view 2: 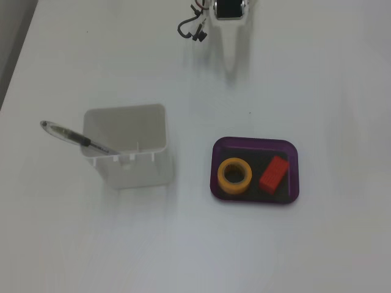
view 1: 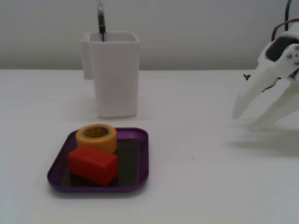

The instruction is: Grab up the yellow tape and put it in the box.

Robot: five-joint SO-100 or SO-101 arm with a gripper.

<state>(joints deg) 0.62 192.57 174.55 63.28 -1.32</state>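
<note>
The yellow tape (view 1: 96, 135) lies flat inside the purple box (view 1: 138, 179), against its back rim, hollow core facing up. A red block (view 1: 92, 164) lies in the box right in front of it. In the top-down fixed view the tape (view 2: 234, 175) is in the left half of the box (view 2: 253, 143) and the red block (view 2: 274, 174) in the right half. My white gripper (view 1: 246, 120) hangs at the right edge, far from the box, fingers apart and empty, tips just above the table. From above it (view 2: 230, 58) shows at the top edge.
A tall white container (view 1: 114, 74) holding a pen (view 1: 101, 21) stands just behind the box; from above the container (view 2: 125, 143) is left of the box. Bare white table lies between the gripper and the box. Wires (view 2: 190, 27) hang beside the arm.
</note>
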